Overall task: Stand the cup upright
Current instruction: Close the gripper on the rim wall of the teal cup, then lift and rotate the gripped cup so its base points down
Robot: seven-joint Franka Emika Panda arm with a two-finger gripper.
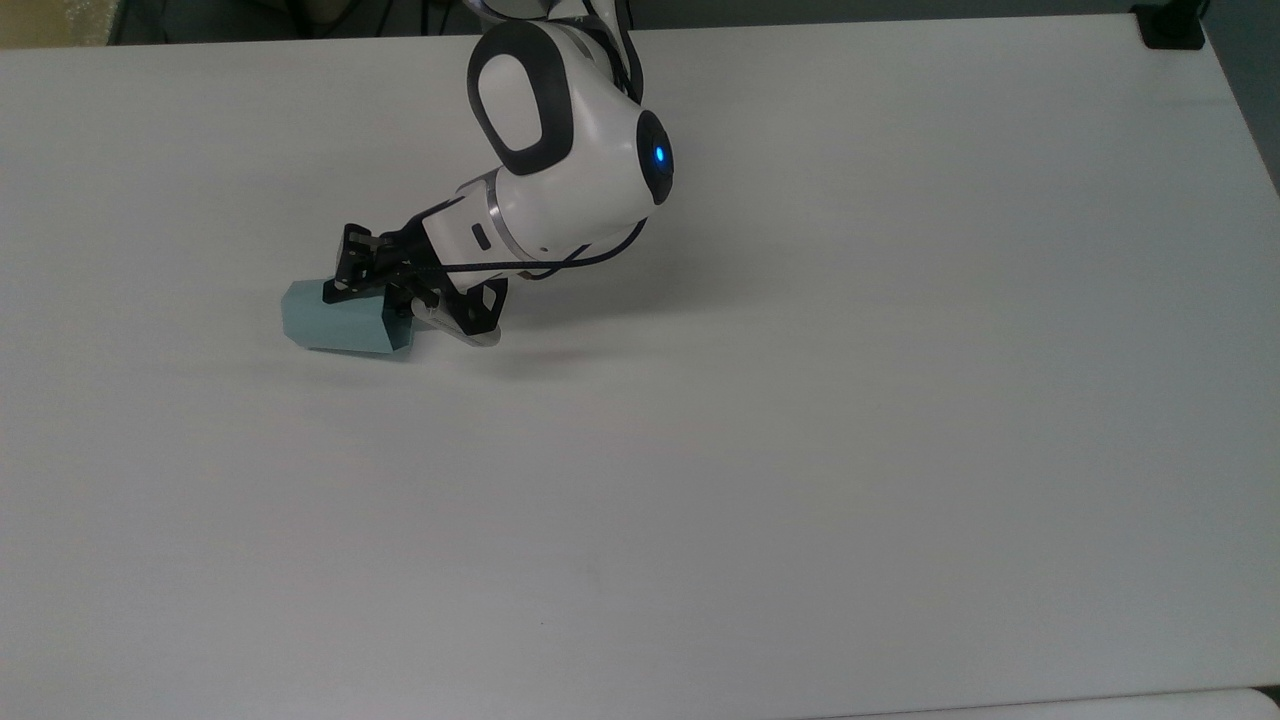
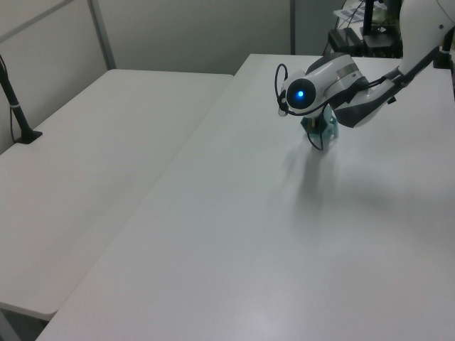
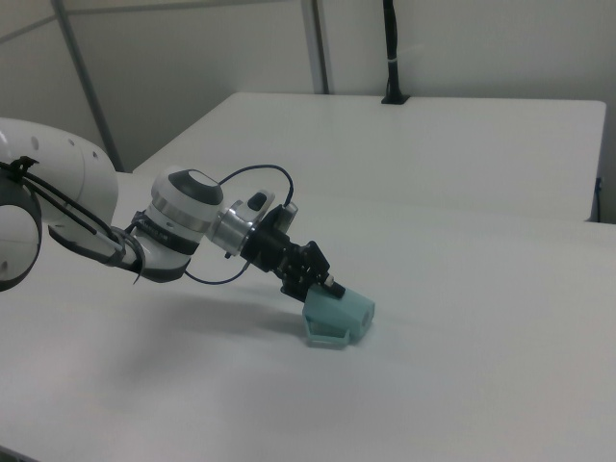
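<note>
- The cup [image 1: 340, 326] [image 3: 339, 316] is lying on its side on the white table [image 1: 800, 400], toward the top view's left, its wide rim facing the top view's right and its narrower base pointing to the top view's left.
- The gripper [image 1: 372, 283] [image 3: 316, 281] is pressing down on the cup's rim end with its black fingers closing on the cup's wall.
- The white arm [image 1: 560, 170] is reaching in from the far edge, a blue light glowing on its joint.
- In the left view the cup [image 2: 328, 129] is peeking out from behind the arm.

White tables [image 2: 106, 163], pale partition walls [image 3: 192, 58], perhaps a black post [image 3: 390, 48].
</note>
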